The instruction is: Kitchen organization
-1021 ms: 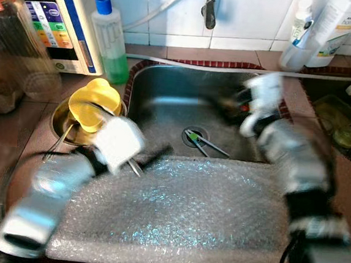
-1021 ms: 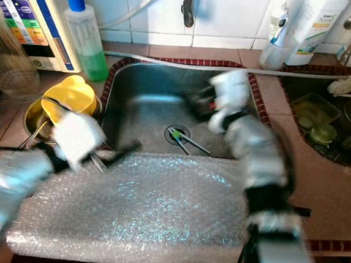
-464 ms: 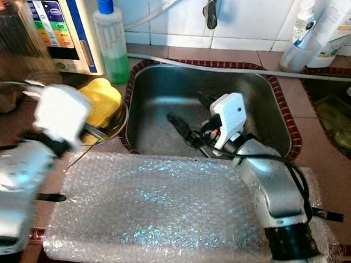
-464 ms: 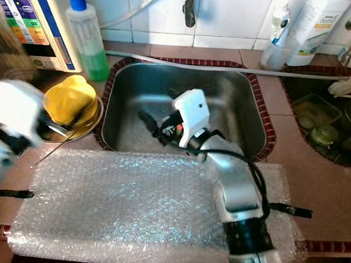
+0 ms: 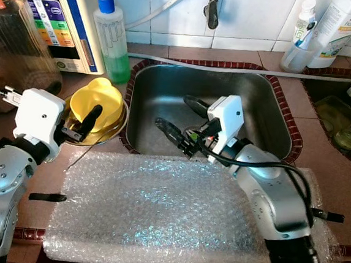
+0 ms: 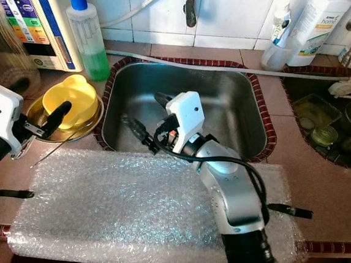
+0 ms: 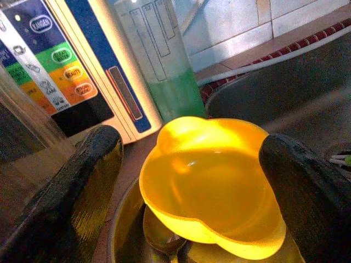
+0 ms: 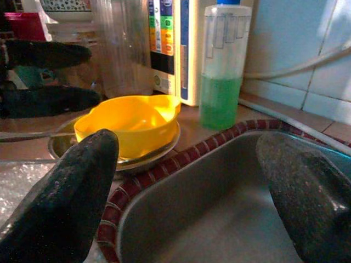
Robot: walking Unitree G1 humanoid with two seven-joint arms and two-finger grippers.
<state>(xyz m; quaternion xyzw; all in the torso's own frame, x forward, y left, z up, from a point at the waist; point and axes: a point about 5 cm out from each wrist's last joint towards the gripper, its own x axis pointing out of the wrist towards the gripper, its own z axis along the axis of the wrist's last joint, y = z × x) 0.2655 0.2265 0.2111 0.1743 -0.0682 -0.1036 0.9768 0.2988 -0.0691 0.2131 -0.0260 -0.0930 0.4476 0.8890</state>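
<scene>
From the head views, the yellow bowl (image 5: 95, 102) sits in a metal bowl (image 5: 118, 124) on the counter just left of the sink (image 5: 275, 122); the left gripper (image 5: 81, 125) hovers over it, jaws spread and empty, while the right gripper (image 5: 181, 120) hangs open and empty over the sink. The left wrist view frames the yellow bowl between both black fingers (image 7: 82, 197), untouched, a spoon (image 7: 159, 235) beneath it. The right wrist view shows the green soap bottle (image 8: 222, 66) standing behind that bowl

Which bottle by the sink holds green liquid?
The clear bottle with the blue cap, left of the sink; the bottles at right are white.
</scene>
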